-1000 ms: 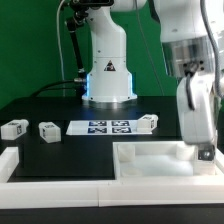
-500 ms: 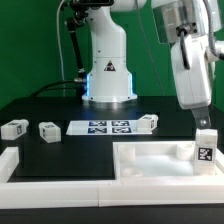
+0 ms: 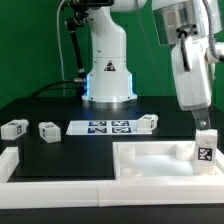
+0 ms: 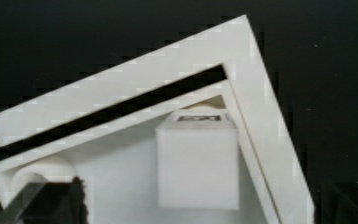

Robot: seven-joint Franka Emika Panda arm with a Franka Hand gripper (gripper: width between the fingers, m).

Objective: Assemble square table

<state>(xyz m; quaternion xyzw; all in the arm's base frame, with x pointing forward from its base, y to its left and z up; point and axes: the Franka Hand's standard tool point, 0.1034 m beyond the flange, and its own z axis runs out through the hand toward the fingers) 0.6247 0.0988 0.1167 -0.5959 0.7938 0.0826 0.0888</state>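
Observation:
The white square tabletop (image 3: 150,162) lies at the front right, rim up. One white leg (image 3: 204,150) stands upright in its corner at the exterior view's right, tag facing the camera. My gripper (image 3: 203,127) hangs just above that leg, open and holding nothing. In the wrist view the leg (image 4: 202,165) stands in the tabletop's corner (image 4: 140,85) and my gripper (image 4: 202,208) is above it, one dark finger (image 4: 51,200) to each side. Three more legs lie on the black table: two at the left (image 3: 13,128) (image 3: 47,131) and one (image 3: 147,124) behind the tabletop.
The marker board (image 3: 108,127) lies flat in front of the arm's base (image 3: 108,90). White border rails run along the front (image 3: 60,187) and at the front left (image 3: 10,160).
One second ago my gripper was low over the corner and hid the leg. It has risen, and the leg now stands free in the corner. Nothing has moved in the last half second.

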